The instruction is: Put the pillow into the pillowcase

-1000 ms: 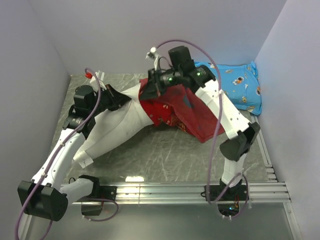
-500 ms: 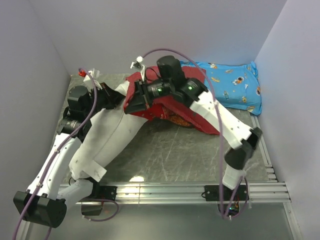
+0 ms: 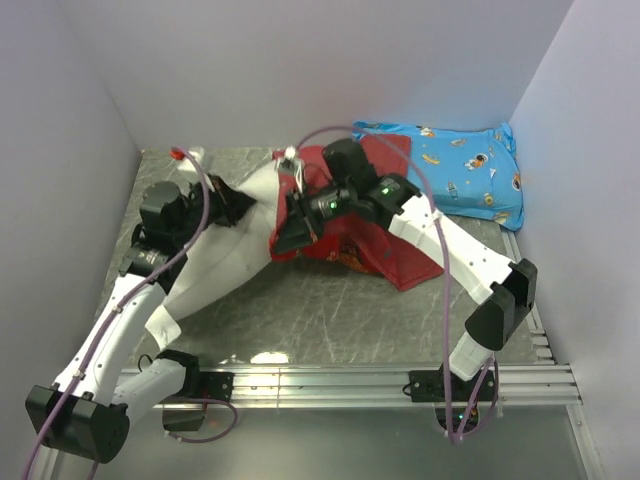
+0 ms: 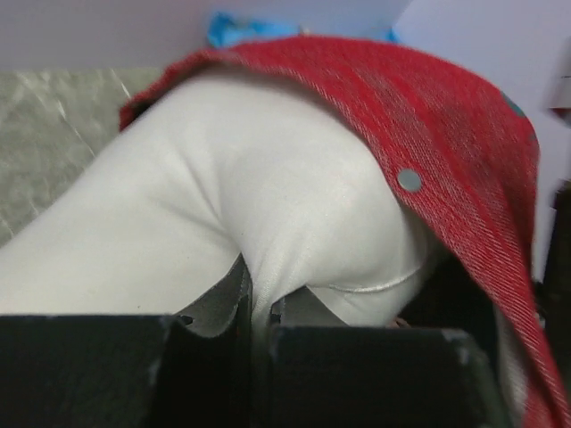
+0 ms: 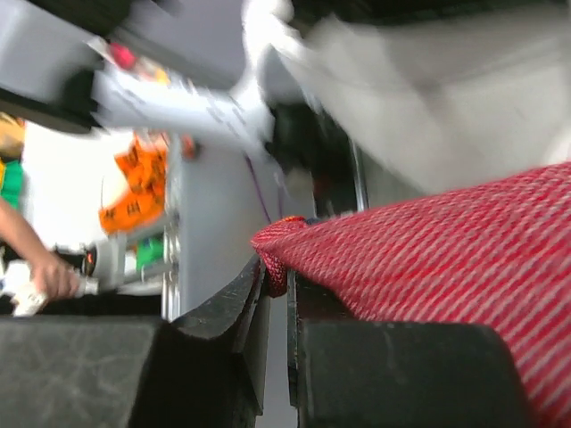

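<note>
The white pillow [image 3: 235, 255] is held up slanted over the left middle of the table, its far end under the edge of the red pillowcase [image 3: 395, 250]. In the left wrist view the pillow [image 4: 223, 232] bulges under the pillowcase [image 4: 446, 152]. My left gripper [image 3: 232, 205] is shut on a fold of the pillow; in its own view [image 4: 257, 308] the fabric is pinched between the jaws. My right gripper [image 3: 285, 240] is shut on the pillowcase's hem; in its own view [image 5: 278, 281] it holds the red edge [image 5: 428, 250] over the pillow.
A blue cartoon-print pillow [image 3: 465, 175] lies at the back right against the wall. White walls close in the left, back and right. An aluminium rail [image 3: 320, 380] with both arm bases runs along the near edge.
My right gripper has carried the pillowcase's edge left, then down and nearer over the pillow. The pillow's near end has shifted slightly. My left gripper keeps its grip.
</note>
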Available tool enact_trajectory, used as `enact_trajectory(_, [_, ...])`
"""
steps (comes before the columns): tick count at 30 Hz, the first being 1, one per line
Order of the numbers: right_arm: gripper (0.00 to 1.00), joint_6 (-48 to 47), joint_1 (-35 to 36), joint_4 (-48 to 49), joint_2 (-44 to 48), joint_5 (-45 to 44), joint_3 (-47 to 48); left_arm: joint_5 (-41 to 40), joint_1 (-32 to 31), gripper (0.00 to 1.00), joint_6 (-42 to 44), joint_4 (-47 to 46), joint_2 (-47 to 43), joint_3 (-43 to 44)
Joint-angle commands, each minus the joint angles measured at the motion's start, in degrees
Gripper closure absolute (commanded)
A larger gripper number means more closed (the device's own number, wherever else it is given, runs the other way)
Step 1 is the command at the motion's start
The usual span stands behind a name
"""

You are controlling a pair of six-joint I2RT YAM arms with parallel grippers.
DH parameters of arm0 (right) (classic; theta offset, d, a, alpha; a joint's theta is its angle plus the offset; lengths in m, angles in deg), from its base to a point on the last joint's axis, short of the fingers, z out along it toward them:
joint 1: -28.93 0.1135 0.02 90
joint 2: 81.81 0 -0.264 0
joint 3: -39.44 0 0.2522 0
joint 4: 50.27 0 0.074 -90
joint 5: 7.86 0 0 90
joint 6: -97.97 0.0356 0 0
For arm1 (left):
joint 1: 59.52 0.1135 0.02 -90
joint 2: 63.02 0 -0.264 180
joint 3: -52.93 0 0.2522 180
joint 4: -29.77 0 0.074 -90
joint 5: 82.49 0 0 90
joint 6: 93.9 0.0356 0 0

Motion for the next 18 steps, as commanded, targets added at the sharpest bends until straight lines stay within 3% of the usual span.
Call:
enact_trajectory(1, [0.89, -7.3, 1.9, -5.4, 3.2, 1.6, -6.9, 12.6, -1.3, 1.00, 11.5, -5.8, -3.8, -5.8])
enact_trajectory(3, [0.71, -5.3, 2.5, -3.3, 6.6, 3.0, -13.4, 21.5, -1.6, 1.00, 19.9, -0.1, -5.4, -9.0])
enact_trajectory(5, [0.51, -4.1, 0.5, -5.4, 8.6, 3.1, -13.9, 26.9, -2.0, 1.00, 25.5, 9.1, -7.7, -12.4])
enact_trajectory(6, [0.47, -3.8, -0.7, -6.4, 10.4, 4.0, -13.0, 29.3, -2.4, 1.00, 33.2, 12.8, -8.3, -12.9])
enact_trajectory(8, [0.30, -4.8, -3.3, -12.6, 10.9, 5.4, -5.2, 34.3, -4.3, 0.89, 39.2, 23.5, -9.4, -12.8])
enact_trajectory(9, [0.24, -5.7, -6.6, -15.2, 9.7, 7.3, -1.5, 35.1, -5.1, 0.70, 45.3, 26.9, -9.4, -10.8])
enact_trajectory(11, [0.21, -9.2, -9.6, -23.1, 7.2, 4.7, 10.6, 36.3, -6.6, 0.40, 49.3, 35.5, -8.4, -7.6])
enact_trajectory(12, [0.21, -10.3, -12.1, -24.8, 4.4, 3.5, 13.8, 36.5, -6.8, 0.20, 50.3, 37.3, -7.8, -4.2])
enact_trajectory(14, [0.21, -13.4, -13.9, -25.8, 1.5, -8.1, 19.1, 36.0, -6.8, 0.14, 49.4, 39.3, -4.8, -0.2])
enact_trajectory(15, [0.22, -14.0, -14.5, -25.1, -1.6, -11.8, 19.9, 35.1, -6.6, 0.04, 46.8, 40.0, -3.6, 4.3])
enact_trajectory(16, [0.22, -14.3, -15.0, -24.6, -3.6, -19.2, 21.1, 33.7, -6.5, 0.04, 45.1, 39.6, -1.3, 6.5])
enact_trajectory(18, [0.22, -15.9, -14.9, -25.3, -11.7, -23.6, 27.3, 29.9, -4.0, 0.01, 40.0, 36.0, 0.5, 11.1])
